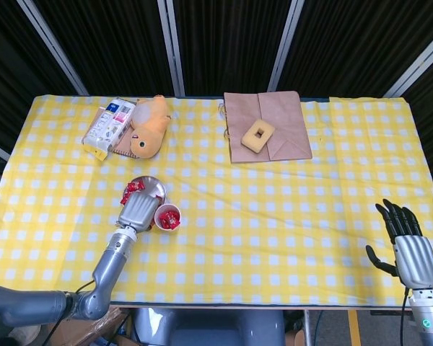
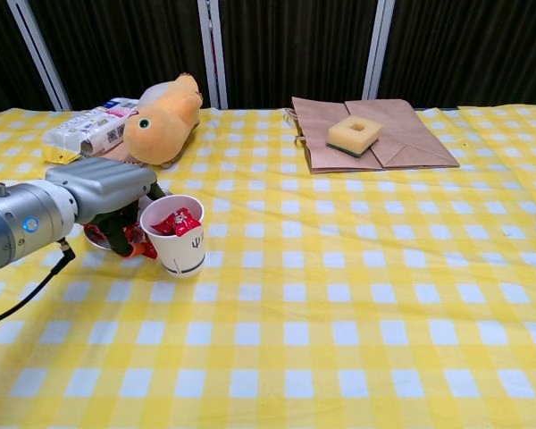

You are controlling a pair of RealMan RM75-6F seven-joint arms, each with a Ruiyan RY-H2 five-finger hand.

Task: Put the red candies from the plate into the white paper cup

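The white paper cup (image 1: 167,217) (image 2: 177,241) stands just right of the metal plate (image 1: 149,182) and leans a little toward my left hand. Red candies (image 2: 171,222) lie inside the cup. More red candies (image 1: 132,191) lie on the plate's left side. My left hand (image 1: 136,211) (image 2: 107,192) hangs over the plate's near edge, touching the cup's left wall. Its fingers curl down and pinch a red candy (image 2: 144,251) at their tips. My right hand (image 1: 404,241) is open at the table's near right corner, holding nothing.
An orange plush toy (image 1: 149,130) and a white snack packet (image 1: 108,127) on a notebook lie at the back left. A brown paper bag (image 1: 268,126) with a yellow sponge (image 1: 257,133) on it lies at the back centre.
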